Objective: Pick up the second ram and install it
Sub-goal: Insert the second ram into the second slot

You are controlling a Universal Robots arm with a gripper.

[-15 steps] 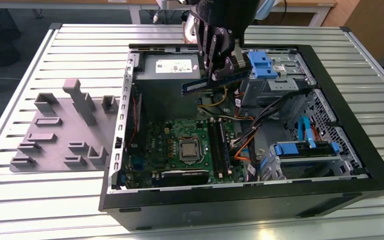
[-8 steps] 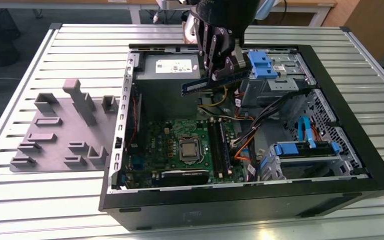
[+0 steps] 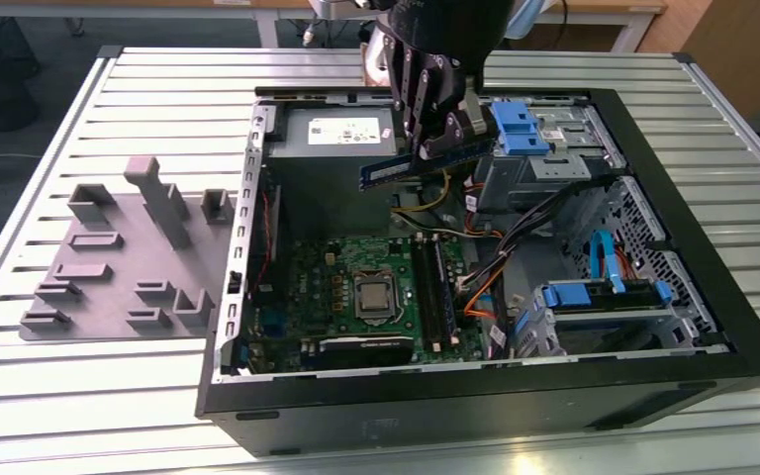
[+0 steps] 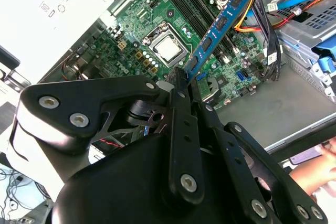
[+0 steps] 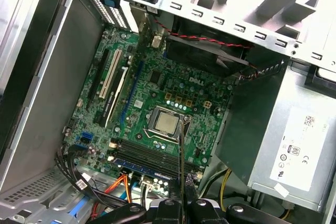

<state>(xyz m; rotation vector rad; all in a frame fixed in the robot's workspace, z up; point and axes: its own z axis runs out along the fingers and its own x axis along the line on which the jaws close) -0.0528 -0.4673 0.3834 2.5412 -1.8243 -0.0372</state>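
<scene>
Gripping the second ram [image 3: 407, 170] near its middle, our gripper [image 3: 443, 139] is clenched on it, holding the blue stick tilted in the air above the open computer case [image 3: 697, 336]. Below we see the green motherboard [image 5: 157, 98]. Beside the case a gray holder tray [image 3: 116, 267] lies on the slatted table [image 3: 76, 396].

My gripper [image 3: 443, 139] hangs above the open case [image 3: 697, 327], clamped on the ram [image 3: 414, 166]. Straight below, the motherboard [image 3: 340, 287] lies uncovered, so I have room there. Cables [image 3: 513, 247] and the drive cage [image 3: 617, 307] crowd the exterior view's right. The power supply [image 3: 333, 129] blocks the far end; the tray [image 3: 116, 267] sits outside.
</scene>
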